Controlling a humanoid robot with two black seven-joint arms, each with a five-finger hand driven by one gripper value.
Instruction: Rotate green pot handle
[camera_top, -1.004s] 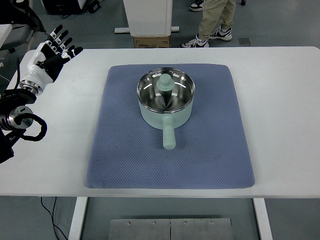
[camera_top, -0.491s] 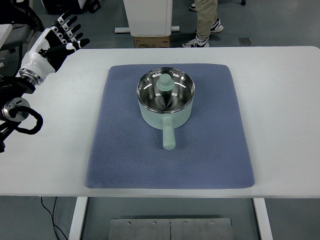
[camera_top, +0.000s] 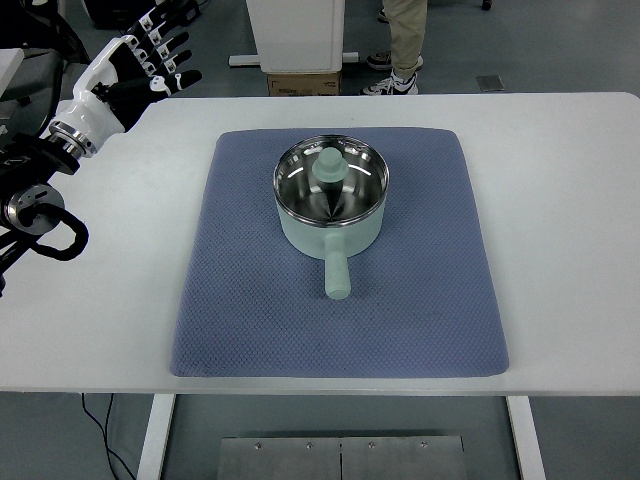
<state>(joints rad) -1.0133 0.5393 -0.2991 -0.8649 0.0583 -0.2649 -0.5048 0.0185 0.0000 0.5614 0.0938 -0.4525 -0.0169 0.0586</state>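
Left arm (camera_top: 40, 190): black, enters from the left edge, jointed with a cable loop near the table's left side.

Left hand (camera_top: 135, 65): black and white, raised over the table's far left corner, fingers spread and relaxed, holding nothing. Well apart from the pot.

White table (camera_top: 570, 230): fills most of the view, near edge along the bottom.

Blue mat (camera_top: 250, 320): textured cloth, roughly square, laid flat at the table's centre.

Green pot (camera_top: 332, 205): pale green outside, shiny metal inside, standing upright on the far half of the blue mat, a little left of the mat's middle.

Pot handle (camera_top: 337, 272): pale green, short and rounded, pointing straight toward the near edge of the table, its end resting over the mat.

Lid knob (camera_top: 329, 166): pale green, on top of the pot's clear lid, above the metal bowl.

Cardboard box (camera_top: 304, 83): on the floor beyond the far edge, under a white cabinet (camera_top: 296, 30).

Person (camera_top: 405, 40): legs in tan trousers and sneakers, standing beyond the table's far edge.

Right hand: not visible.
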